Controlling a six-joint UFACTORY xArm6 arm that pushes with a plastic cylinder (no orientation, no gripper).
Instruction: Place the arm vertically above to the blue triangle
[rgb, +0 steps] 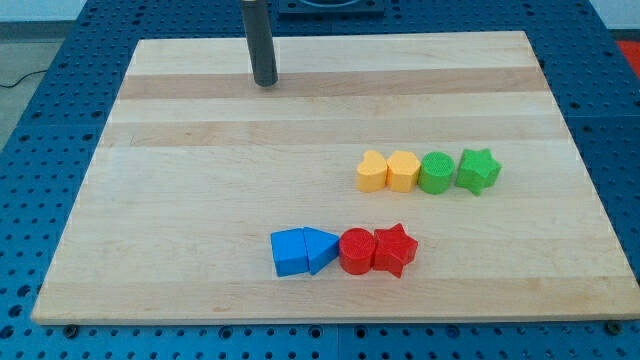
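Observation:
The blue triangle (321, 247) lies near the view's bottom middle, touching a blue cube (289, 252) on its left and a red cylinder (357, 250) on its right. A red star (394, 249) ends that row on the right. My tip (265, 83) rests on the board near the view's top, left of centre, far above the blue blocks and touching no block.
A second row sits at the view's right middle: a yellow heart (371, 171), a yellow hexagon-like block (403, 170), a green cylinder (436, 172) and a green star (478, 170). The wooden board (180, 200) lies on a blue perforated table (40, 130).

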